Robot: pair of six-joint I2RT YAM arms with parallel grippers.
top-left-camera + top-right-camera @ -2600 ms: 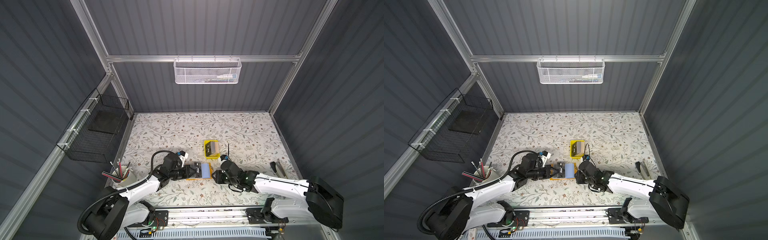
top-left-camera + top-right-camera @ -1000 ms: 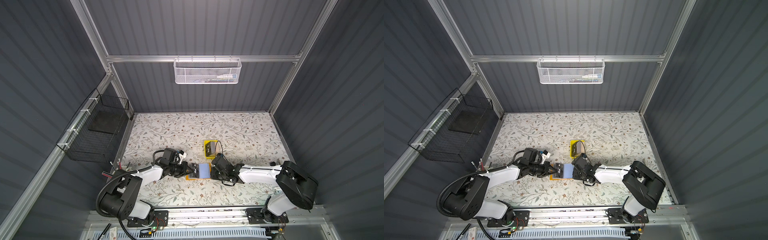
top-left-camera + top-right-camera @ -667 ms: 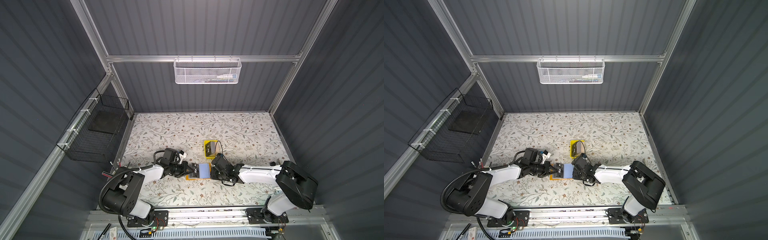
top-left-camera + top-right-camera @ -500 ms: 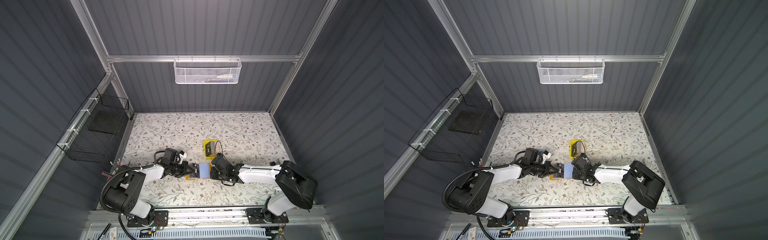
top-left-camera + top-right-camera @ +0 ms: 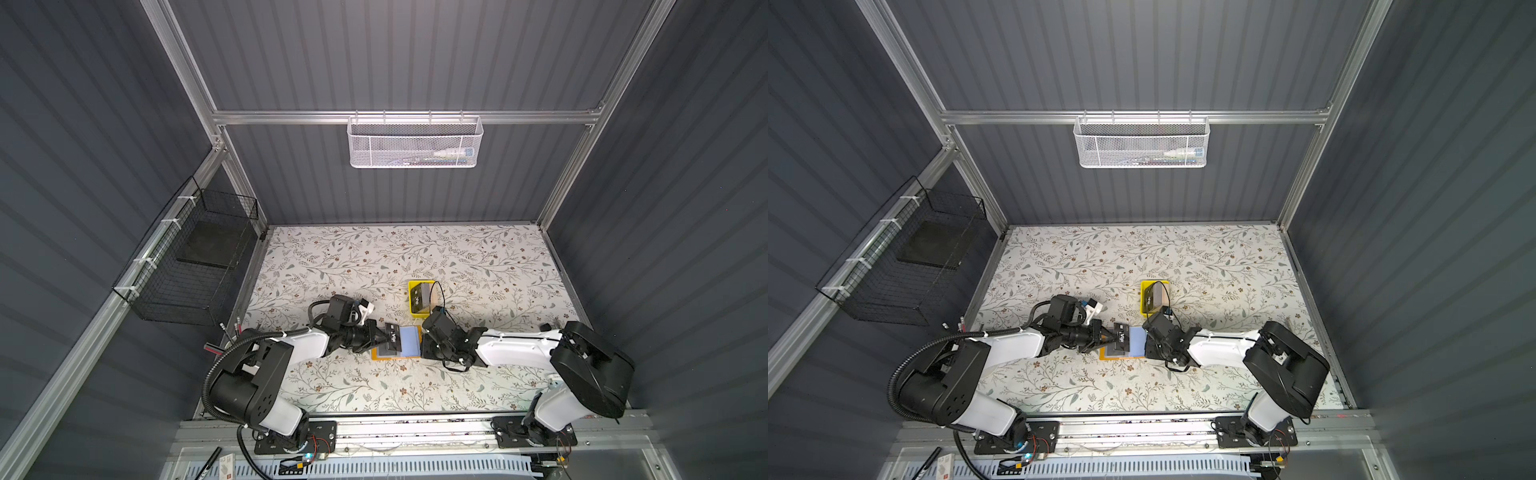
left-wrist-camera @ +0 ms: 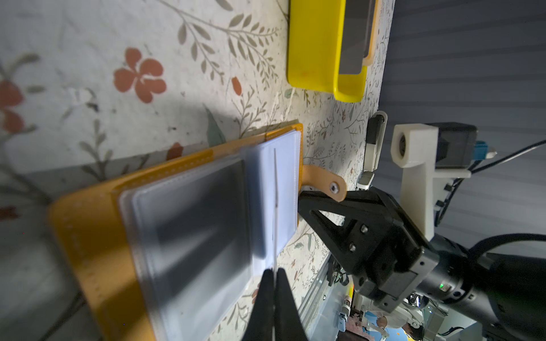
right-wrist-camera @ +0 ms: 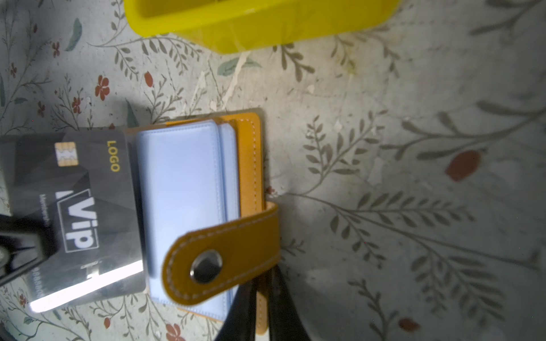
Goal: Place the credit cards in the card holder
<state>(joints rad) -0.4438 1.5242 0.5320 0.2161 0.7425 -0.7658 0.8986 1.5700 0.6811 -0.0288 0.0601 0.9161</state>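
The card holder [image 5: 379, 354] [image 5: 1105, 354] lies open on the floral table, with orange cover [image 6: 88, 236] [image 7: 251, 162] and bluish sleeve pages. My left gripper [image 5: 383, 336] [image 5: 1111, 336] [image 6: 274, 271] is shut on a black VIP credit card [image 5: 393, 336] [image 5: 1122, 336] [image 7: 79, 206]. It holds the card tilted over the left pages, its edge at the blue page's mouth. The right gripper [image 5: 423, 345] [image 5: 1145, 345] [image 7: 263, 285] is shut on the holder's right cover edge, under the snap strap [image 7: 224, 257]. More credit cards [image 5: 419, 300] stand in a yellow tray.
The yellow tray [image 5: 412, 286] [image 5: 1144, 286] [image 6: 313, 44] sits just behind the card holder. A small black-and-white tool [image 6: 373, 147] lies at the table's right side. A black wire basket [image 5: 187, 266] hangs on the left wall, a white mesh basket [image 5: 415, 143] on the back wall.
Over the last second almost nothing has moved; both grippers keep their hold. Before that, both arms changed posture and the right gripper slid left to the holder's edge.
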